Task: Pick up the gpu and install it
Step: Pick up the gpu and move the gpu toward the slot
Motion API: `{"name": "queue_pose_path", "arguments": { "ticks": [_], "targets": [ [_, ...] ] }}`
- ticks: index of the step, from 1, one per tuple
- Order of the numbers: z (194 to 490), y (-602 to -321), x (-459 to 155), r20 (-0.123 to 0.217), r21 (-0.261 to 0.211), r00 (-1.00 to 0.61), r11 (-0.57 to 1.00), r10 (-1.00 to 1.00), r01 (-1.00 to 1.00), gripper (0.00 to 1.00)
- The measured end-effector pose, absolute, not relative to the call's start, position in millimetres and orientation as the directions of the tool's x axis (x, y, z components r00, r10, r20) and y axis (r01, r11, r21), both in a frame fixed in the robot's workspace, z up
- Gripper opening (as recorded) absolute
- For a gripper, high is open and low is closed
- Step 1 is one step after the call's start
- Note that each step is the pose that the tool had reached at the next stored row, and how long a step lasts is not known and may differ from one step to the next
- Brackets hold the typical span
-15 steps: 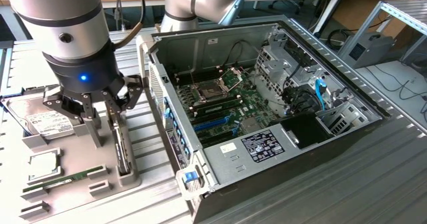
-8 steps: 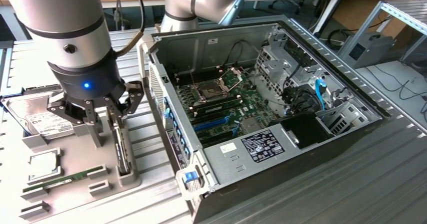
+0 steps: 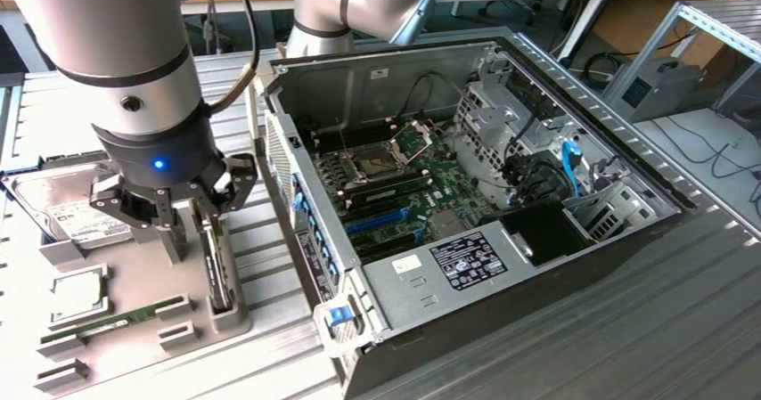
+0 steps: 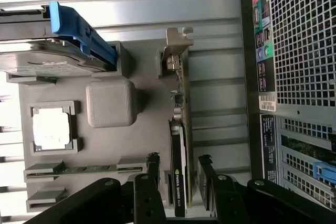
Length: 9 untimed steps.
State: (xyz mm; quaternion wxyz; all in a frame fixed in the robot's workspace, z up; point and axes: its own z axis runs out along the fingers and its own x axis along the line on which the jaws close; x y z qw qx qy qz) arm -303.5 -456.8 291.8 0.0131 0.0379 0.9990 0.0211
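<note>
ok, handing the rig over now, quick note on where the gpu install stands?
Gripper: open, fingers lowered on either side of the gpu, with gaps showing; not closed on it.
Gpu: standing on edge in its slot on the grey parts tray, bracket end away from the gripper.
PC case: lying open beside the tray, motherboard exposed.
Done: gripper lined up astride the card.
Left: grip, lift, install. None of it has happened.
</note>
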Motion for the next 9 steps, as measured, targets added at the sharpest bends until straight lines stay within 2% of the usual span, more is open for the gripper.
{"name": "queue_pose_path", "arguments": {
  "ticks": [9],
  "targets": [
    [280, -457, -304, -0.025, 0.043, -0.997, 0.996, 0.076, 0.075, 0.42]
  ]
}}
